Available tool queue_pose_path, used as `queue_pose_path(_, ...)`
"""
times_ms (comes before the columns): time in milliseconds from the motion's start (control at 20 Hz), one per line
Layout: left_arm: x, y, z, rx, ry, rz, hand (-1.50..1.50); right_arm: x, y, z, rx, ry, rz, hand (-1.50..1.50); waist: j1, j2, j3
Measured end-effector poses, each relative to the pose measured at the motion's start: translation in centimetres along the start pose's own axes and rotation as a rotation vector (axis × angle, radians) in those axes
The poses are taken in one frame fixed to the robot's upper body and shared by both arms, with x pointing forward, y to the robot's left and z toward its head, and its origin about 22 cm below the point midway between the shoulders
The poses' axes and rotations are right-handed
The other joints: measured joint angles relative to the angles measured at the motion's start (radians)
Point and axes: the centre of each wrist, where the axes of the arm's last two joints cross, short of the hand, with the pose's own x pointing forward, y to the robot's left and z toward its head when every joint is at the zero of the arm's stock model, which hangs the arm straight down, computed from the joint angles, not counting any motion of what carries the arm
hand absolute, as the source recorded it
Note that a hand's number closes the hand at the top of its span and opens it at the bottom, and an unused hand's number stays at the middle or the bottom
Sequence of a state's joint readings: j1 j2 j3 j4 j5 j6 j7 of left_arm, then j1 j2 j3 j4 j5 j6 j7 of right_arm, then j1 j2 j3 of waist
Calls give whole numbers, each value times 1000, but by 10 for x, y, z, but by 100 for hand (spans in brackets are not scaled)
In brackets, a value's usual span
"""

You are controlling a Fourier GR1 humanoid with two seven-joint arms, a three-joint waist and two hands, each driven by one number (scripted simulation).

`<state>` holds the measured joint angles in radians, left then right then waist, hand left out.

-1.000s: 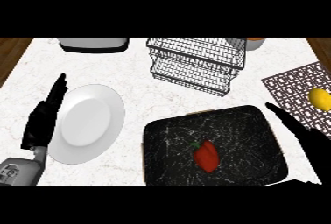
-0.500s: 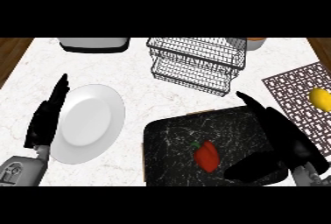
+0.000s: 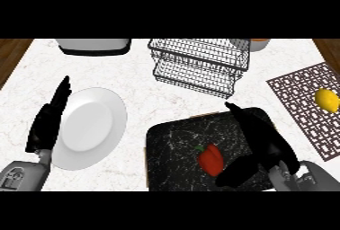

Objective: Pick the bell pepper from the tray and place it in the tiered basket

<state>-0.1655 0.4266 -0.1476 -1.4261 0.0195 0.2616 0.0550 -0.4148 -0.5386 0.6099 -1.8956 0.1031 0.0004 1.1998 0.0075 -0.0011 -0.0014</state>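
Red bell pepper (image 3: 211, 159) lies unhidden beside the open right hand (image 3: 264, 143)

Red bell pepper (image 3: 211, 158) lying on dark tray (image 3: 174, 148), lower centre; right hand (image 3: 262, 143) hovering open just right of it.

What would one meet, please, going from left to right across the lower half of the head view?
Left robot hand → white plate → black tray → red bell pepper → right robot hand → lemon on the brown mat.
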Motion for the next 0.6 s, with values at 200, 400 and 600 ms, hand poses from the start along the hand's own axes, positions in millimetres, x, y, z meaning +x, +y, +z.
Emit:
queue_pose_path(200, 1, 6, -1, 10, 0, -2, 0, 4, 16, 2, 8, -9, 33, -150, -5, -1, 0)
queue_pose_path(400, 1, 7, -1, 14, 0, -6, 0, 2, 25, 2, -9, -5, 88, -150, -7, -1, 0)
queue_pose_path(600, -2, 10, 0, 12, 3, -3, 0, 5, 29, 4, -39, -10, 124, -150, -8, -2, 0)
